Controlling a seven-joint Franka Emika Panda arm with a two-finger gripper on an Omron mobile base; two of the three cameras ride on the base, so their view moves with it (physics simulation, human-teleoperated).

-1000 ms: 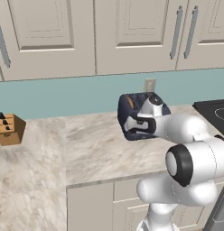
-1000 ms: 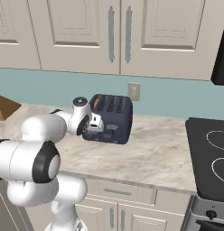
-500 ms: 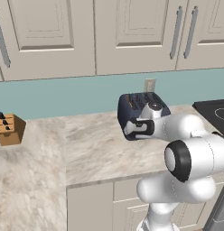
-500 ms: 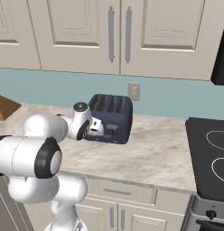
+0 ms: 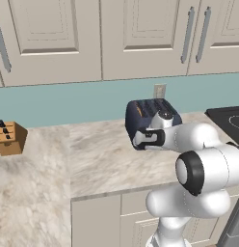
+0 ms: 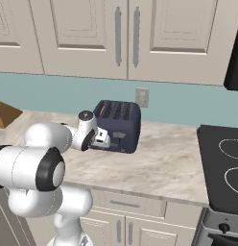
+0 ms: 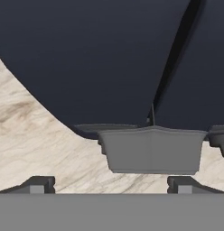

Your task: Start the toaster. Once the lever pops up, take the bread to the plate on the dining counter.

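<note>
The dark navy toaster (image 5: pixel 151 116) (image 6: pixel 120 122) stands on the counter against the teal backsplash. A sliver of golden-brown bread (image 5: pixel 139 110) peeks from a left slot. My gripper (image 5: pixel 139 141) (image 6: pixel 105 140) is pressed low against the toaster's front. In the hand view the navy toaster (image 7: pixel 100 58) looms close, and its grey lever (image 7: pixel 152 150) sits near the base. The gripper (image 7: pixel 111 184) is open, fingertips (image 7: pixel 38 183) spread wide on either side below the lever. The plate and dining counter are out of view.
A tan knife block (image 5: pixel 9 137) (image 6: pixel 3 114) stands far left on the marbled counter (image 5: pixel 97 159). A black stovetop (image 6: pixel 225 168) (image 5: pixel 231 116) lies to the right. A wall outlet (image 6: pixel 142 97) is behind the toaster, and cabinets hang above.
My hand has dropped lower along the toaster's front over the last second, ending near its base. The toaster itself has stayed put.
</note>
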